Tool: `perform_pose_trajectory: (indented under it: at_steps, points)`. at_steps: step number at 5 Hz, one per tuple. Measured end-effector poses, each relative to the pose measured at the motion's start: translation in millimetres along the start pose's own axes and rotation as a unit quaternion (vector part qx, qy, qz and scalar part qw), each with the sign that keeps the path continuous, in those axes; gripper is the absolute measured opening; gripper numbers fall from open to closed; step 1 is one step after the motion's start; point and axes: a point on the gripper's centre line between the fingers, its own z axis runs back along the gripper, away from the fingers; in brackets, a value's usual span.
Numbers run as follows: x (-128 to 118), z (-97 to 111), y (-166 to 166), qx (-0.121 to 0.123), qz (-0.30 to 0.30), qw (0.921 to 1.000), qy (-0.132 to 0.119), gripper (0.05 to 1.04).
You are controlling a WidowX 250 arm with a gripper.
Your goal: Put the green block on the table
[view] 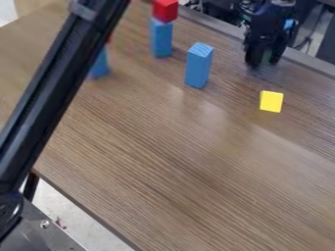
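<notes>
My gripper (263,62) hangs at the upper right, over the table (190,171) close to its far edge. Between its two fingers is the dark green block (267,55), upright and partly covered by them, and the gripper is shut on it. Whether the block's bottom touches the tabletop, I cannot tell.
A yellow block (272,101) lies nearer than the gripper. To the left stand an upright blue block (199,65) and another blue block (161,38) with a red block (165,10) on top. One more blue block (100,66) is partly behind the arm.
</notes>
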Motion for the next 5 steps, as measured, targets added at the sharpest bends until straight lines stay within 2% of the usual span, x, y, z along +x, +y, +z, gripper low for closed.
perform_pose_trajectory:
  at_steps: [1,2,3,4,5]
  points:
    - [1,-1,0,-0.001,0.001,1.0,0.0,0.568]
    - [-1,-8,3,0.001,-0.002,1.0,0.002,0.645]
    - [-5,-9,9,0.002,-0.002,1.0,0.006,0.939]
    - [-6,-1,12,-0.005,-0.002,1.0,0.003,1.001]
    - [-4,31,19,-0.037,-0.006,0.9991,-0.02,0.999]
